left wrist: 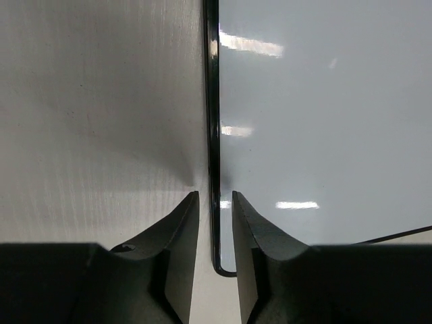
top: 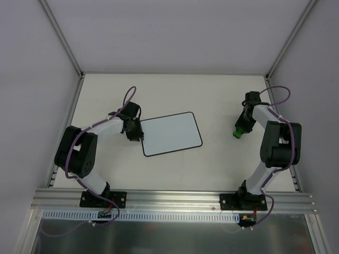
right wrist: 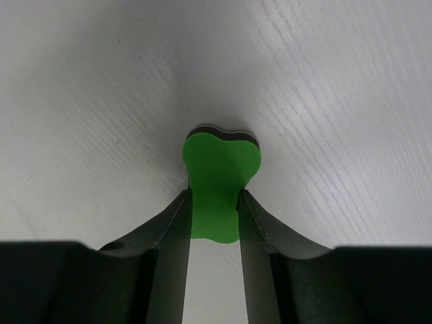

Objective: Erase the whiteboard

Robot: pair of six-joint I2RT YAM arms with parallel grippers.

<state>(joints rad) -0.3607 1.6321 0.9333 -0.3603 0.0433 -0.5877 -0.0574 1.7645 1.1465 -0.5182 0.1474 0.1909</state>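
The whiteboard point(top: 172, 133) lies flat in the middle of the table, white with a thin black rim, and I see no writing on it. My left gripper point(top: 134, 131) is at its left edge. In the left wrist view the whiteboard point(left wrist: 324, 121) fills the right side. The jaws of my left gripper point(left wrist: 215, 196) are almost together and straddle the rim near a corner, clamping nothing. My right gripper point(top: 239, 129) is at the right of the table, shut on the green eraser point(top: 237, 133). In the right wrist view the eraser point(right wrist: 219, 162) sits between the fingers of my right gripper point(right wrist: 214, 192), low over the table.
White walls with metal corner posts point(top: 63, 37) enclose the table on three sides. An aluminium rail point(top: 175, 198) runs along the near edge and carries both arm bases.
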